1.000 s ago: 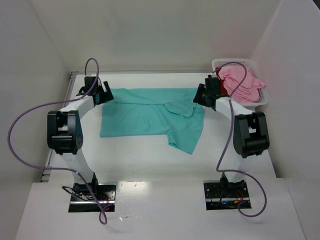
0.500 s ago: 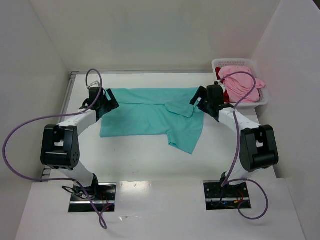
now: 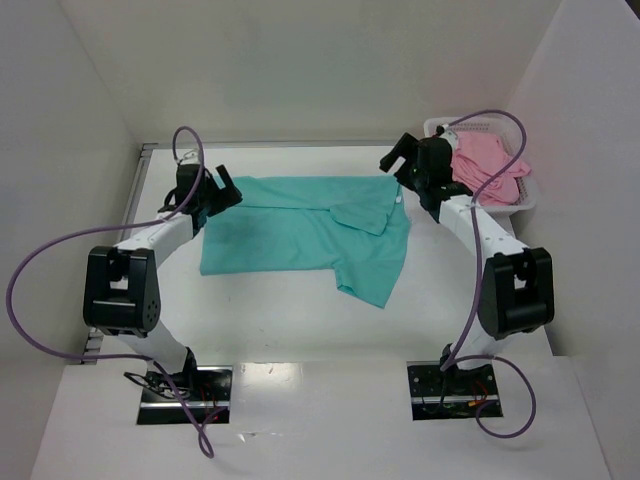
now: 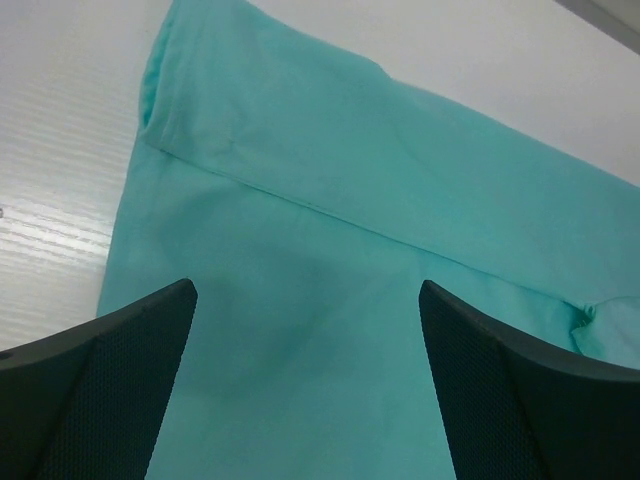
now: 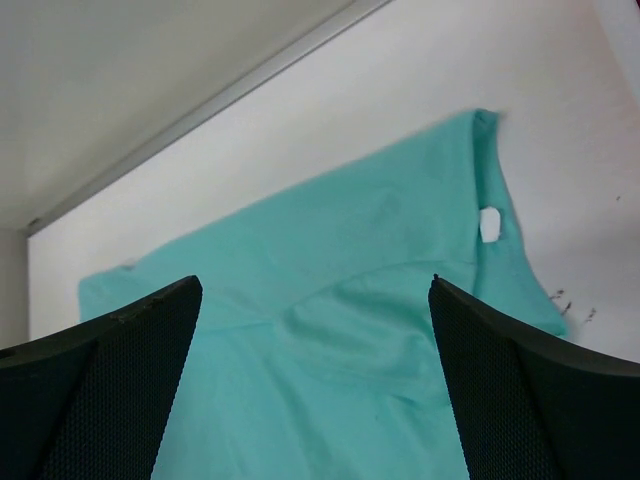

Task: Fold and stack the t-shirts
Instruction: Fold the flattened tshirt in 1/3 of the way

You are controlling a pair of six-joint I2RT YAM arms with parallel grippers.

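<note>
A teal t-shirt (image 3: 310, 232) lies partly folded on the white table, one sleeve hanging toward the front right. It fills the left wrist view (image 4: 330, 260) and shows in the right wrist view (image 5: 330, 320). My left gripper (image 3: 225, 192) is open and empty above the shirt's left edge. My right gripper (image 3: 396, 160) is open and empty, raised above the shirt's far right corner. A light pink t-shirt (image 3: 487, 165) is bunched in the white basket (image 3: 527, 196); a sliver of dark red cloth (image 3: 459, 200) shows under it.
The basket stands at the back right against the right wall. White walls close in the table on the left, back and right. A metal rail (image 3: 140, 175) runs along the table's left edge.
Both grippers have let go of the teal shirt and opened. The right gripper has risen up and back; the left gripper has lifted slightly. The shirt lies still.
</note>
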